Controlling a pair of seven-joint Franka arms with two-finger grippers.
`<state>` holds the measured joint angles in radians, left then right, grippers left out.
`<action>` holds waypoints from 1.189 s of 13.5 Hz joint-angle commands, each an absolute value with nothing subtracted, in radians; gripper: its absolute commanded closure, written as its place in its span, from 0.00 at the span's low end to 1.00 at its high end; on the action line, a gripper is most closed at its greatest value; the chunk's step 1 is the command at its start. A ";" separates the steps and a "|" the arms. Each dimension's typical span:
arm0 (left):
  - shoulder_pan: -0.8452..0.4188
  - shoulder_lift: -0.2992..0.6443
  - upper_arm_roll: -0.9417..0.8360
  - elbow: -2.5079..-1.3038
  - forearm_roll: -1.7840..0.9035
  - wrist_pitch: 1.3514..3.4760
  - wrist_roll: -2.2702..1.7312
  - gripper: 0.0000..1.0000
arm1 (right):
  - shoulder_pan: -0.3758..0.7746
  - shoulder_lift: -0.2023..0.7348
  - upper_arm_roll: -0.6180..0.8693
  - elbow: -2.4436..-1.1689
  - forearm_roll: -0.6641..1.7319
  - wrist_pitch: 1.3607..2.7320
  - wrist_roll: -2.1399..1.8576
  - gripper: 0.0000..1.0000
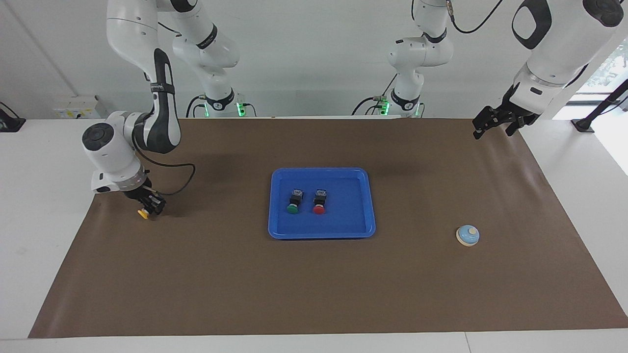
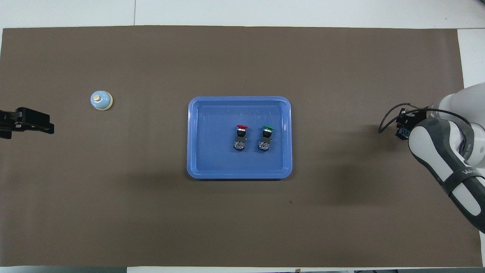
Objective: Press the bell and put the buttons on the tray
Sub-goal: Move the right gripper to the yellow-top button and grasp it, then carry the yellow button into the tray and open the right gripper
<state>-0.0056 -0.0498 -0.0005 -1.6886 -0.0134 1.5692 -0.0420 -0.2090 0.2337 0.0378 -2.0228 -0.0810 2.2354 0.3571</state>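
At the right arm's end of the mat, your right gripper pinches the yellow button for the tray, where green and red lie; the left gripper waits, its jaws open, the bell untouched.

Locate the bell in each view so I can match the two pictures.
Facing view: the bell sits on the brown mat toward the lower right of the picture, at the left arm's end of the table.
Overhead view: the bell lies at the upper left of the picture, to the right of the left gripper and a little higher.
Shared landmark: the blue tray at mid-table.
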 commanded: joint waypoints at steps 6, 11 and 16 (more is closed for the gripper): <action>-0.008 -0.066 0.005 -1.700 -0.023 1.563 -0.043 0.00 | 0.205 0.295 0.043 -1.560 -0.015 1.810 0.584 1.00; -0.008 -0.066 0.005 -1.700 -0.023 1.563 -0.043 0.00 | 0.490 0.414 0.041 -1.418 0.015 1.806 0.822 1.00; -0.008 -0.066 0.005 -1.700 -0.023 1.563 -0.043 0.00 | 0.635 0.589 0.041 -1.347 0.012 1.978 0.920 1.00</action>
